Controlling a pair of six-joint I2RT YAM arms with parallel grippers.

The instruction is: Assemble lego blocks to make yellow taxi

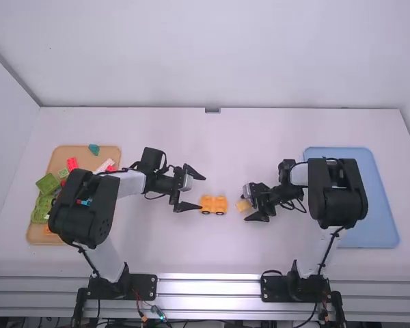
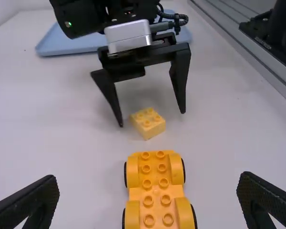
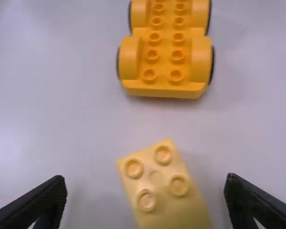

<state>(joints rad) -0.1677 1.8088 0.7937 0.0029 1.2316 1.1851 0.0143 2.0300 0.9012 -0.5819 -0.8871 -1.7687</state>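
Likely light, stiff and slick; pinch the yellow block by its flat sides with the open right claw. Note the left claw open too.

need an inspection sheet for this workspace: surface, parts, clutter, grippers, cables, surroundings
surface: white table, no spills seen
job's things: chassis on its wheels; yellow block studs up, askew, apart from it
clutter: mixed blocks heaped in the tan tray; blue tray at the other side
grippers: left gripper open by the chassis; right gripper open around the yellow block
cables: black ones along both arms; coloured wires near the left base
surroundings: white walls, metal rail in front
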